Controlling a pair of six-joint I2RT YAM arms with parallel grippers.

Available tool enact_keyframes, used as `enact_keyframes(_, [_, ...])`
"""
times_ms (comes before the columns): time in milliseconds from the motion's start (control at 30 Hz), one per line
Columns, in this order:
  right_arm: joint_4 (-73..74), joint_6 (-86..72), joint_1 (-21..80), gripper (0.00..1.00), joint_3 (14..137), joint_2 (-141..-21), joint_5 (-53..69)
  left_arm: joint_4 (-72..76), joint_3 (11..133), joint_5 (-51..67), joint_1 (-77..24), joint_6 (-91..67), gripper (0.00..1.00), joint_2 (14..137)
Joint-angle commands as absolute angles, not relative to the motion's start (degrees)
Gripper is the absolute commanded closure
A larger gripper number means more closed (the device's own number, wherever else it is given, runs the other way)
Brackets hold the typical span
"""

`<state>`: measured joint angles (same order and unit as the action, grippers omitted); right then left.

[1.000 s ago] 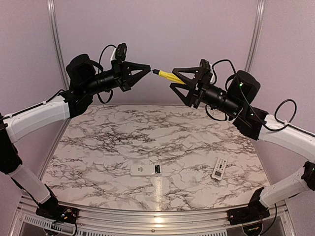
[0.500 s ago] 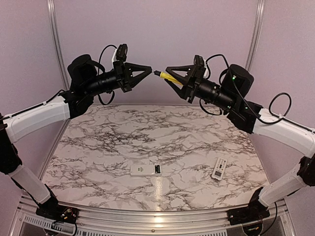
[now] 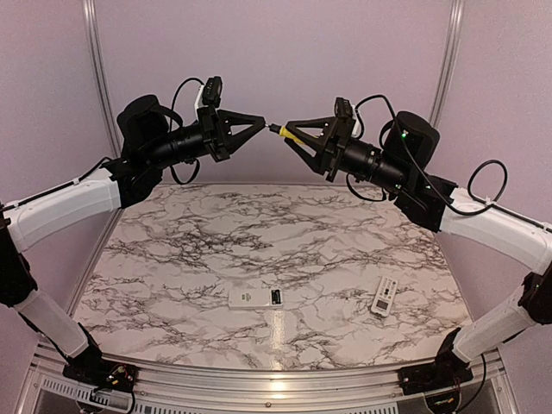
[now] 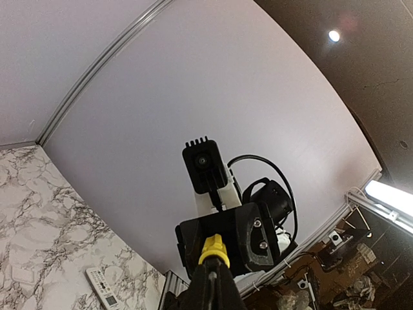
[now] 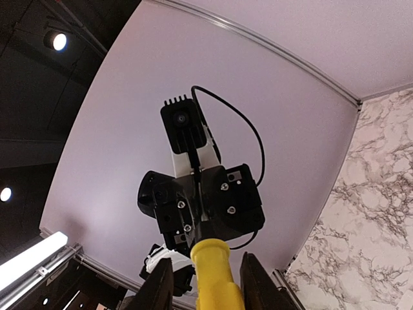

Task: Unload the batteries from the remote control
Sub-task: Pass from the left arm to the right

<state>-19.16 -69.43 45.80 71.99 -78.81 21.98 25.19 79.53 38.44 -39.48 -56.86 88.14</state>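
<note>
High above the far edge of the grey-veined white marble counter (image 3: 172,259), the right gripper's part-open fingers surround the handle of a yellow-handled screwdriver (image 5: 216,278). Its blade aims at the left gripper (image 3: 259,123), whose fingers are drawn together on the blade's tip. This looks like a mid-air tool pass or re-grip; unloading has not begun. The white slab-shaped remote control (image 3: 256,298) lies by the middle of the near edge. Its dark patch is probably the batteries (image 3: 276,298), too small to separate. A second white keypad remote (image 3: 384,296) lies toward the near right corner. Next, the tool must descend blade-first to that bay, firmly held.
</note>
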Motion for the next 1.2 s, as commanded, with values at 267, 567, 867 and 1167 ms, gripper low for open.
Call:
enact_keyframes(267, [-18.64,-67.76,46.05,0.72,74.46,-78.31,21.80,22.24,78.04,37.59,-39.90,-54.69,1.00,85.94])
enact_keyframes(567, [-19.05,-67.50,45.97,0.67,74.68,-78.37,21.60,21.48,77.44,37.37,-39.90,-53.94,1.00,85.19])
enact_keyframes(867, [-19.43,-67.39,45.97,0.87,74.44,-78.60,21.82,20.51,77.33,37.39,-39.90,-53.16,1.00,85.08])
enact_keyframes(1167, [-15.15,-65.06,45.91,1.00,73.46,-77.24,22.28,15.08,78.15,37.60,-39.65,-49.98,0.83,84.81])
